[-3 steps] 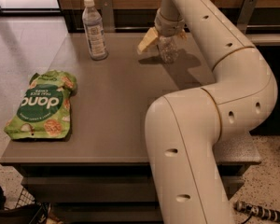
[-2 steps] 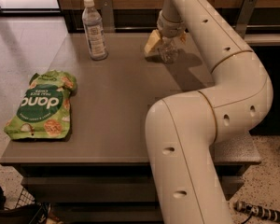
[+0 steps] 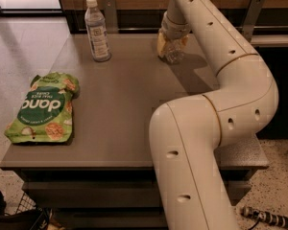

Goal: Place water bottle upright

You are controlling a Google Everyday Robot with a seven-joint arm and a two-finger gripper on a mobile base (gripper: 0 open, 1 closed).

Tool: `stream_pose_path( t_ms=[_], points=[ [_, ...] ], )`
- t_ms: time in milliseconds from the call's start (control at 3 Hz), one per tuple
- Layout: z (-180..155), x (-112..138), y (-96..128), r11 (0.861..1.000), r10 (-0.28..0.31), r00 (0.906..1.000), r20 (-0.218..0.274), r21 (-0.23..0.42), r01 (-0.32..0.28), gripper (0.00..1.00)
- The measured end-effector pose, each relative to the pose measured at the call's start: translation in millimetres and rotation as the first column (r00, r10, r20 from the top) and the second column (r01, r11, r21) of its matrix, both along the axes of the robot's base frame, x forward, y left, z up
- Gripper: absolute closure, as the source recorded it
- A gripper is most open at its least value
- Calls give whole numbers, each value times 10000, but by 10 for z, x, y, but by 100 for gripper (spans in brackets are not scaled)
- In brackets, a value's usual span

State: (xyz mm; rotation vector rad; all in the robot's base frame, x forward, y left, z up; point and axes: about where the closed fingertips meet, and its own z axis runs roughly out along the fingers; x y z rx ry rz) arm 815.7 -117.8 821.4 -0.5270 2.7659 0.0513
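Note:
The water bottle point(image 3: 174, 54) is small, clear and ribbed. It stands about upright at the far middle of the grey table point(image 3: 125, 104), its base at the tabletop. My gripper point(image 3: 173, 43) comes down on it from above, with yellowish fingers point(image 3: 161, 44) on both sides, closing around it. The cap is hidden by the gripper. My white arm point(image 3: 216, 104) bends across the right side of the view.
A taller bluish bottle point(image 3: 97, 30) with a white printed label stands upright at the far left of the table. A green snack bag point(image 3: 43, 107) lies flat near the left edge. A dark wall and rail run behind the table.
The gripper has come down slightly and begun to close around the water bottle, which stands about upright on the table.

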Motion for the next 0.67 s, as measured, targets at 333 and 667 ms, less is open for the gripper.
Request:
stream_pose_path(
  t_ms=[333, 667],
  points=[
    [-27, 18, 12, 10000, 9, 10000, 10, 11, -9, 88],
    [-7, 15, 14, 10000, 10, 10000, 12, 12, -10, 100]
  ],
)
